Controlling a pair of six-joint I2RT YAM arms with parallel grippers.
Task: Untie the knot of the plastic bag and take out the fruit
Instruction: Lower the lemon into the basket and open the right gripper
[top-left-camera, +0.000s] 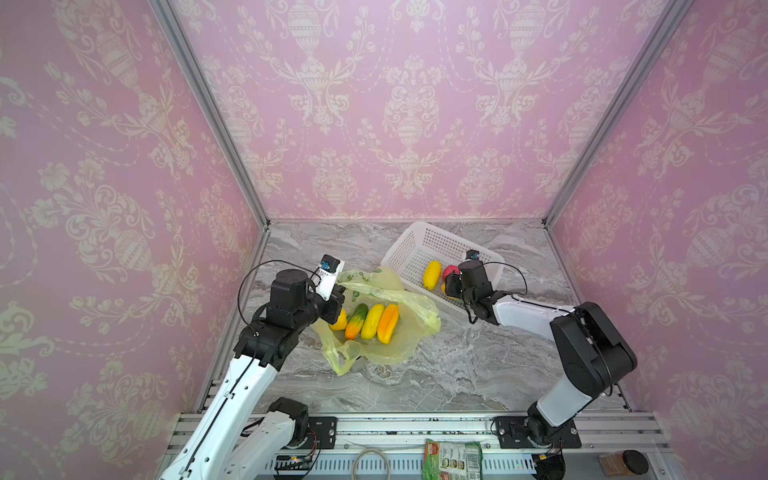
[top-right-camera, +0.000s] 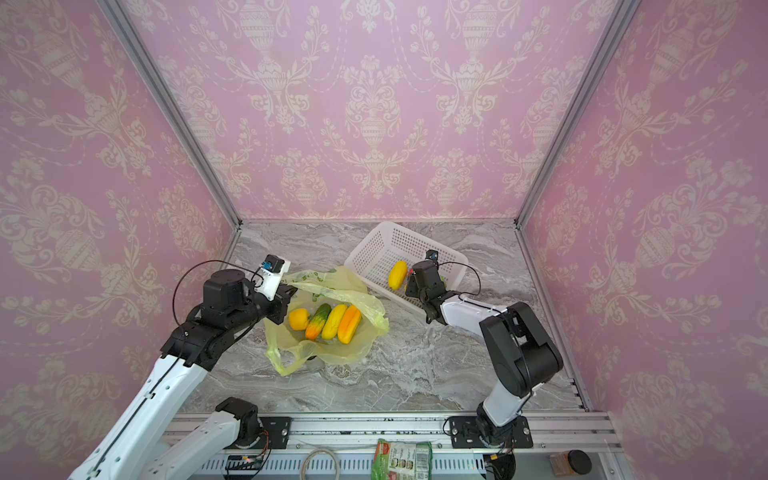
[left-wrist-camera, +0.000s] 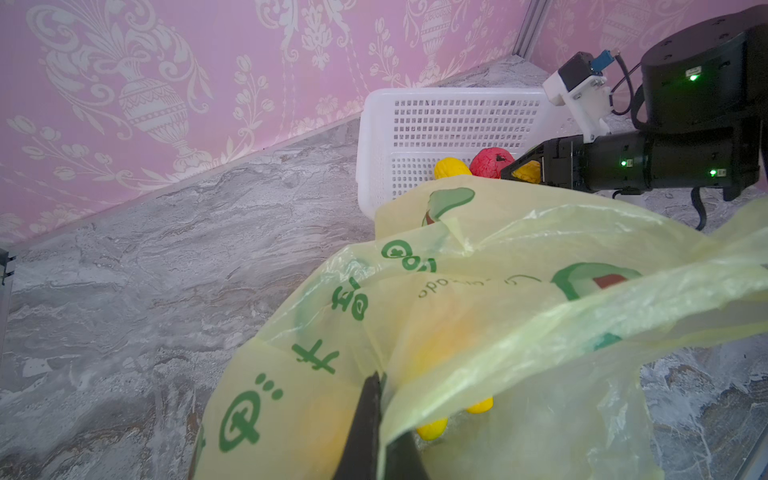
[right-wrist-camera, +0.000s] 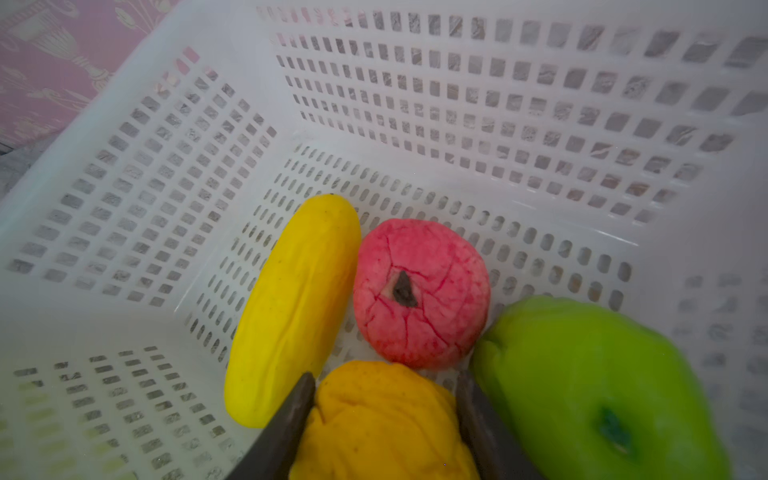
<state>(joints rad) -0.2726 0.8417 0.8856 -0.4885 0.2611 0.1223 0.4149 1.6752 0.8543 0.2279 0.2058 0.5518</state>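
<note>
In basket (top-left-camera: 419, 241), right gripper (right-wrist-camera: 385, 380) pinches orange fruit (right-wrist-camera: 382, 428), beside pink fruit (right-wrist-camera: 419, 291). On bag (top-left-camera: 399, 345) rim, left gripper (left-wrist-camera: 376, 386) clamped tight; four fruit (top-left-camera: 372, 321) lie side by side inside, left of right gripper, nearer left arm.

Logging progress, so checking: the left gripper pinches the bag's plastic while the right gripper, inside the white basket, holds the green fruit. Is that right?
Not quite. The right gripper grips the orange-yellow fruit, not the green fruit, which lies beside it in the white basket, as the right wrist view shows. The left gripper does pinch the plastic bag.
</note>
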